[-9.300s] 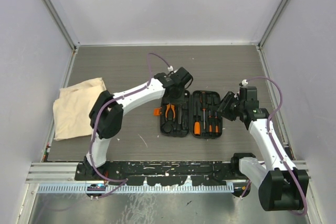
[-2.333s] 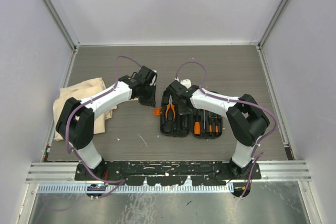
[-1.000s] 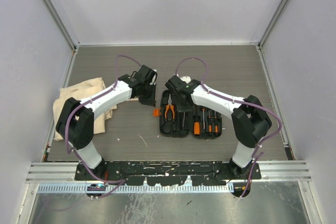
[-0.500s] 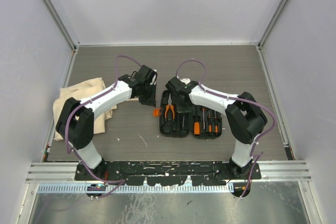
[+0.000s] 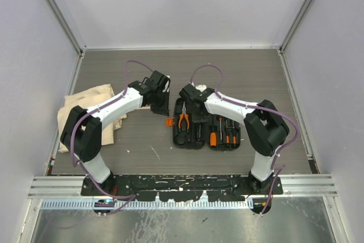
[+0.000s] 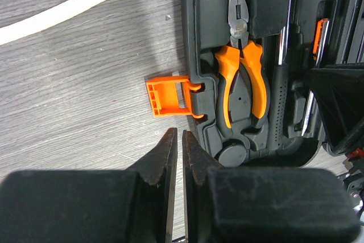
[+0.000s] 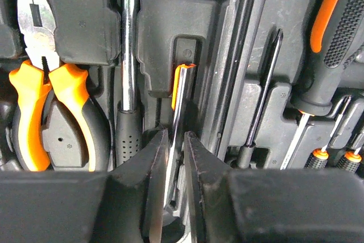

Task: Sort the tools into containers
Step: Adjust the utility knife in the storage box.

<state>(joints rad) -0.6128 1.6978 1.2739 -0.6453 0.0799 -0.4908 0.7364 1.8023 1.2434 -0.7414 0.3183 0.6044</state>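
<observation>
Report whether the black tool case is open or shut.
Open. The tool case lies flat, both halves spread, pliers and screwdrivers showing in its moulded slots; its orange latch sticks out unfastened.

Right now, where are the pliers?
Top view: the pliers lie in the left half of the open tool case, just right of its orange latch, with the hammer on their other side.

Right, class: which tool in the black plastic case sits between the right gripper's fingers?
The thin orange-tipped steel utility knife: it alone runs between the fingers of the right gripper.
</observation>
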